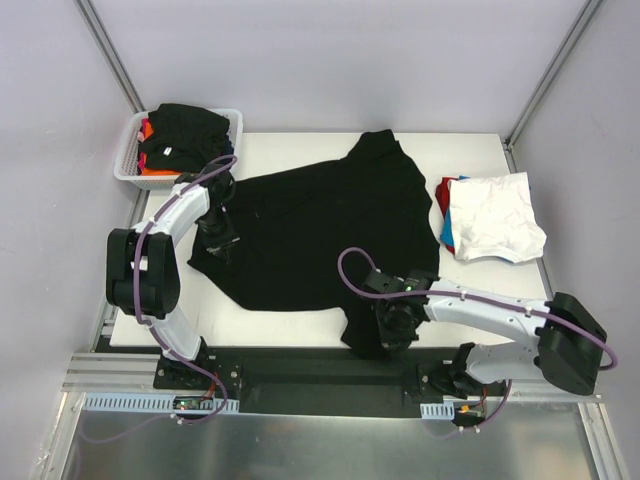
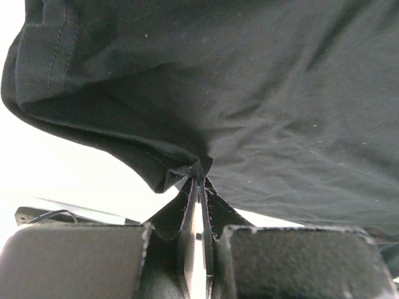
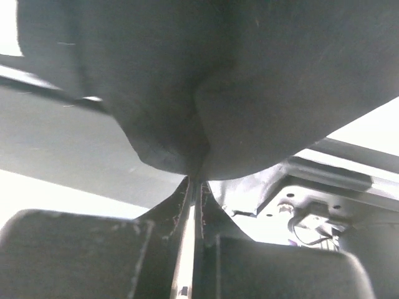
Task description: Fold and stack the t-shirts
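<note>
A large black t-shirt (image 1: 320, 225) lies spread across the white table (image 1: 470, 150). My left gripper (image 1: 222, 240) is shut on its left edge; in the left wrist view the cloth (image 2: 249, 93) is pinched at the fingertips (image 2: 199, 171). My right gripper (image 1: 392, 330) is shut on the shirt's near right corner, which hangs over the table's front edge; the right wrist view shows the cloth (image 3: 249, 75) bunched at the tips (image 3: 196, 177). A folded white t-shirt (image 1: 495, 215) lies on red and blue shirts (image 1: 445, 215) at the right.
A white mesh basket (image 1: 130, 150) at the back left holds a black shirt (image 1: 185, 130) and orange and red cloth (image 1: 148, 130). The black rail (image 1: 320, 375) with both arm bases runs along the near edge. Grey walls and metal posts enclose the table.
</note>
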You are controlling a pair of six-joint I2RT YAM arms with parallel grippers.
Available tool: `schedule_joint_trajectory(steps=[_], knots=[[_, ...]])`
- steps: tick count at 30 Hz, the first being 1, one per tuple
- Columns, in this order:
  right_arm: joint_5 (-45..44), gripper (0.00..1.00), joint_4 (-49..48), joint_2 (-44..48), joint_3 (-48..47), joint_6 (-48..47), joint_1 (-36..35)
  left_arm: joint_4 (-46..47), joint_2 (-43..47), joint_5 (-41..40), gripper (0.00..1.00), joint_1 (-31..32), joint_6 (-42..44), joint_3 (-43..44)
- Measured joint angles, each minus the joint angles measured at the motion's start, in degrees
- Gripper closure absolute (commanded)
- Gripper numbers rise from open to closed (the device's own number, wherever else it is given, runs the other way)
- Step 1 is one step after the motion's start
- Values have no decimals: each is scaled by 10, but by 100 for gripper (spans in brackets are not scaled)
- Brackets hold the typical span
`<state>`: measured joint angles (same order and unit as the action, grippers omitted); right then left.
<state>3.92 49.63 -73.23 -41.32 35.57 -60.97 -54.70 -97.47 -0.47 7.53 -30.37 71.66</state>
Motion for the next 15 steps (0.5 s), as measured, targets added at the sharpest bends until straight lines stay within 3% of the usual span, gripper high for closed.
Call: schedule_joint_trajectory(steps=[5, 15], knots=[[-42, 99, 57, 44, -57, -9, 24, -1, 7, 0, 98, 0, -1, 10], [-90, 99, 166, 125, -73, -69, 156, -32, 119, -20, 98, 0, -9, 9]])
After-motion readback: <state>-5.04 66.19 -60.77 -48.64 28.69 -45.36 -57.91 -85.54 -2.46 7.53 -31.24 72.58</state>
